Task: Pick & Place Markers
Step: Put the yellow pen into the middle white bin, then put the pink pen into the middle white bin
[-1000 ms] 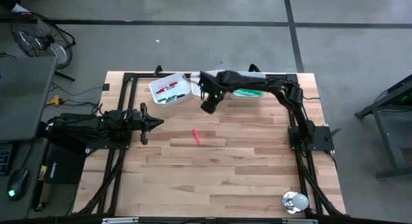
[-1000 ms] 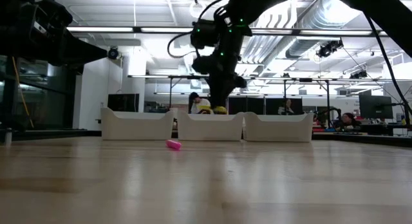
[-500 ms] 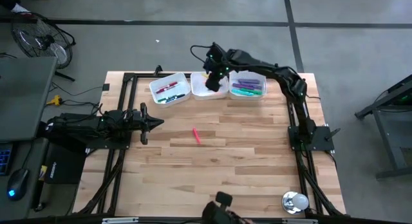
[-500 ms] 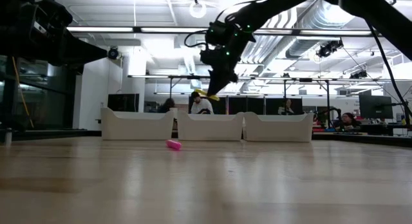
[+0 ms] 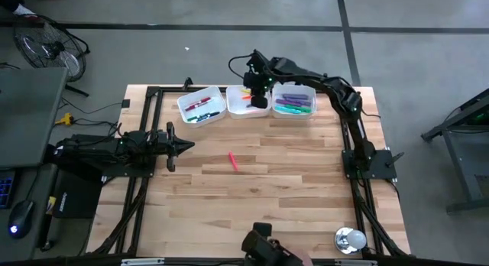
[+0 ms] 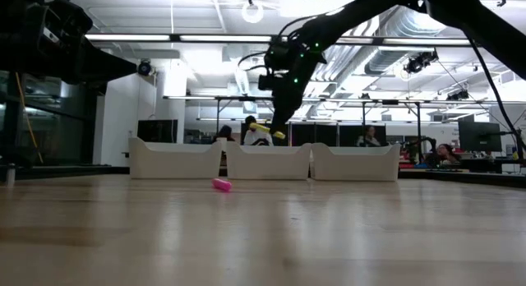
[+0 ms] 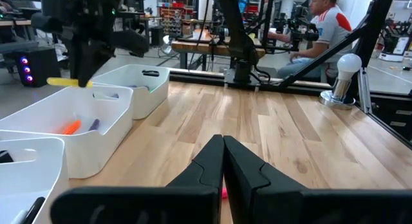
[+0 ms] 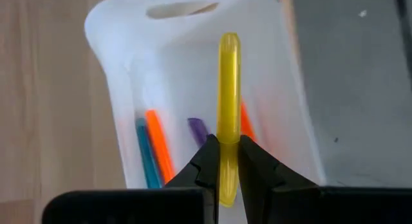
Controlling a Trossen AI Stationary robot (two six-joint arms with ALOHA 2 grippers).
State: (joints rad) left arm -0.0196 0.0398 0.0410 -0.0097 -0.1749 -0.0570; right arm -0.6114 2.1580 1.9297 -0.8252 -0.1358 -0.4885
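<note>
My right gripper hangs over the middle one of three white trays at the table's far edge, shut on a yellow marker. That tray holds orange, teal and purple markers. The left tray holds red and green markers, the right tray purple and green ones. A pink marker lies flat on the bare wood mid-table. My left gripper waits shut at the table's left side, pointing level. My right gripper pinches the yellow marker's barrel between its two fingers, nearer one end, with the longer part sticking out past the fingertips. The fingers slant down from the table's right side. The marker hangs nearly level, clear above the middle tray.
Black frame rails run along the table's left, right and far sides. A round silver-white lamp stands at the near right corner. A dark object shows at the near edge. People sit in the room behind the table. Bare wood lies around the pink marker.
My right gripper has carried the yellow marker toward the table's far edge and a little up, from just in front of the middle tray to above it. Its wrist has rolled, so the marker now lies nearly level. It has stayed shut.
</note>
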